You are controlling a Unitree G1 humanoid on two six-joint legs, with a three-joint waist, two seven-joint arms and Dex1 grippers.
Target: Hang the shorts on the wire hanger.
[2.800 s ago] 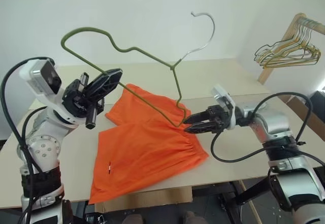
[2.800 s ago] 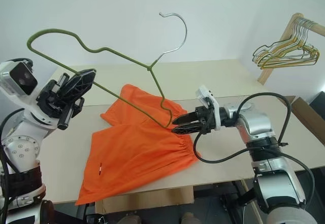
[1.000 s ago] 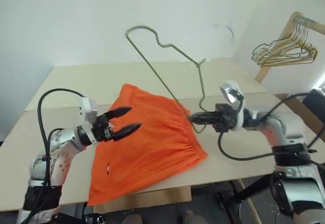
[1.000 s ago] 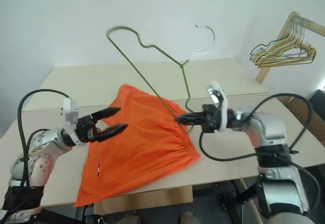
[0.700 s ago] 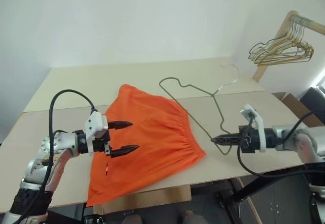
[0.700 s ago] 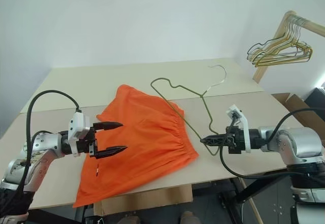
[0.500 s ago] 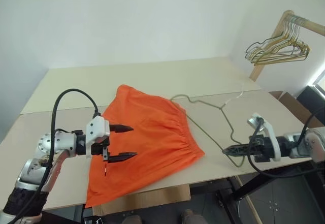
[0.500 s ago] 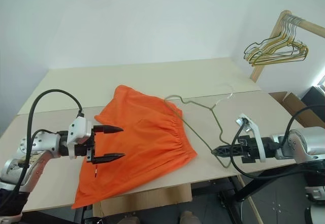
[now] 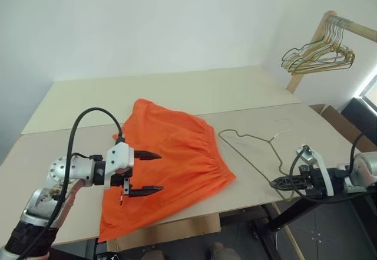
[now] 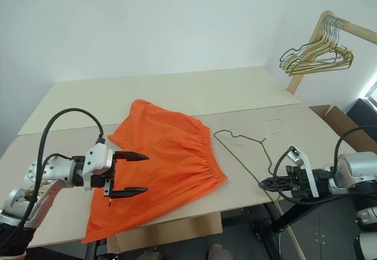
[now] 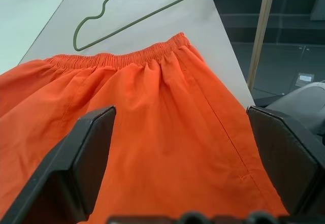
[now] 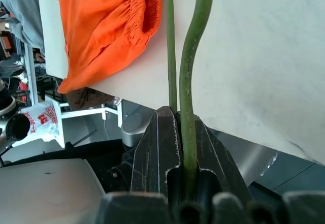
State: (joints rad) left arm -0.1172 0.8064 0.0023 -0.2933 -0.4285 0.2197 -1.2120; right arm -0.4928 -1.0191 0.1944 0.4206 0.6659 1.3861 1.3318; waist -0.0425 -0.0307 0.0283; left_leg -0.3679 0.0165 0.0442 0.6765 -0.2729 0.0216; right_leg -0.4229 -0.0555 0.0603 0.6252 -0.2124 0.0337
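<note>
The orange shorts (image 9: 177, 148) lie spread flat on the table, waistband toward the right. My left gripper (image 9: 160, 171) is open, hovering just above the shorts' near left part with its fingers (image 11: 84, 155) pointing right across the fabric. The thin olive wire hanger (image 10: 259, 142) lies flat on the table to the right of the shorts, its hook pointing toward the back. My right gripper (image 9: 273, 183) is shut on the hanger's lower corner at the table's front right edge. In the right wrist view the wire (image 12: 189, 82) runs out from between the shut jaws.
A wooden rack with a dense bunch of gold and green hangers (image 9: 318, 50) stands at the back right. A cardboard box (image 9: 331, 116) sits beyond the table's right side. The far half of the table (image 9: 177, 89) is bare, and the front edge is close under both grippers.
My right gripper has swung right and down, bringing the hanger from upright in the air to flat on the table beside the shorts. The left gripper opened and moved down.
</note>
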